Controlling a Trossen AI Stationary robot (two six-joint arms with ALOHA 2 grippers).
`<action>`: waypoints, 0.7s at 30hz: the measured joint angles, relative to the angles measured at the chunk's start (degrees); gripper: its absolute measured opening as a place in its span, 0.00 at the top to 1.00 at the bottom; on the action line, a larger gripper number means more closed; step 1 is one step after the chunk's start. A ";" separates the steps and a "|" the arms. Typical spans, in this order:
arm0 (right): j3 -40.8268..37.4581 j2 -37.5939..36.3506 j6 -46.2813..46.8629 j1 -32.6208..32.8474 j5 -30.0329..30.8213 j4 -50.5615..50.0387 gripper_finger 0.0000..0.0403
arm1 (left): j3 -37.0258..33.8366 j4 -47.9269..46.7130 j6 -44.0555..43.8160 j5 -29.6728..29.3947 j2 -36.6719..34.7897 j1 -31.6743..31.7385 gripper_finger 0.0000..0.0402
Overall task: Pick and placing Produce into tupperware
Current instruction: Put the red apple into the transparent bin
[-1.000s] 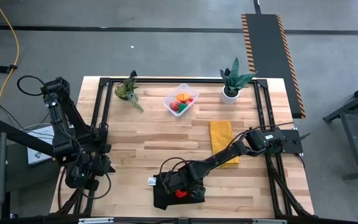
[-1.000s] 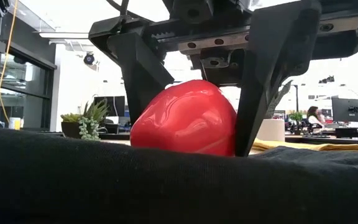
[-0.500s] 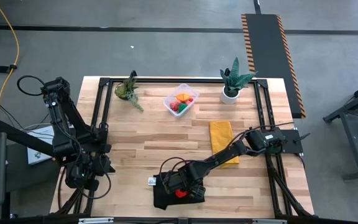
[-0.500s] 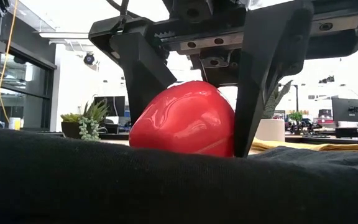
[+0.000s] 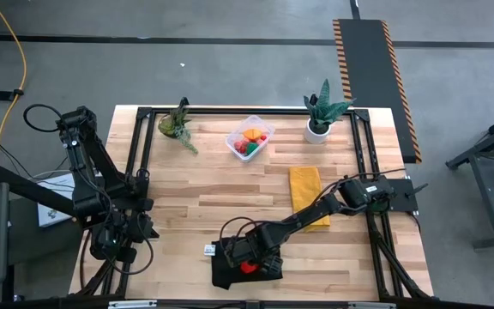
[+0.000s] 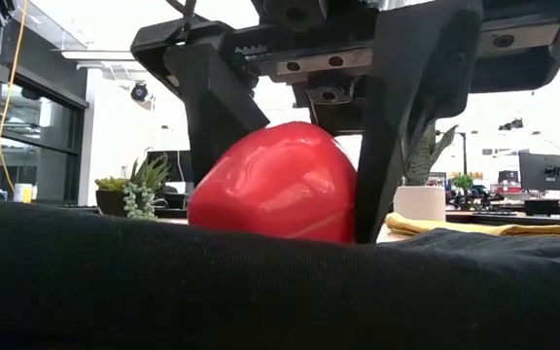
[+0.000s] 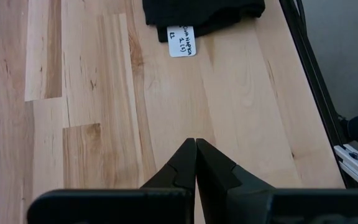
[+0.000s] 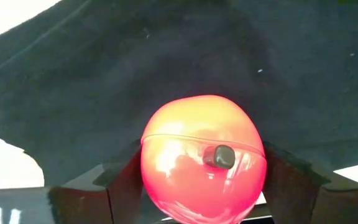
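Right gripper [image 6: 275, 185] had its fingers clamped on the red fruit [image 6: 272, 185], low on the black cloth [image 5: 230, 276] at the table's [image 5: 204, 197] near edge; my left gripper [image 7: 196, 163] waited shut, off to the left. I judged the glossy fruit might squirt out, or the cloth snag. The tub [image 5: 249, 139] sat well apart, across the bare wood between two potted plants [image 5: 322, 112].

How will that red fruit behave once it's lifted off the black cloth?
The red fruit looks glossy and rounded, so probably slippery in the right gripper fingers. Likely rigid hollow plastic, so light. If dropped on the black cloth, it may roll.
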 joint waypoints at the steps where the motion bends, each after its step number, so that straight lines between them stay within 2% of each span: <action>1: 0.00 0.00 -0.19 0.00 -0.06 0.22 0.38 | 0.00 -0.02 0.00 0.00 0.00 0.00 1.00; 21: 0.07 -2.63 -1.10 0.00 -0.41 0.30 0.38 | 0.00 0.00 0.00 -0.21 -0.02 -0.02 1.00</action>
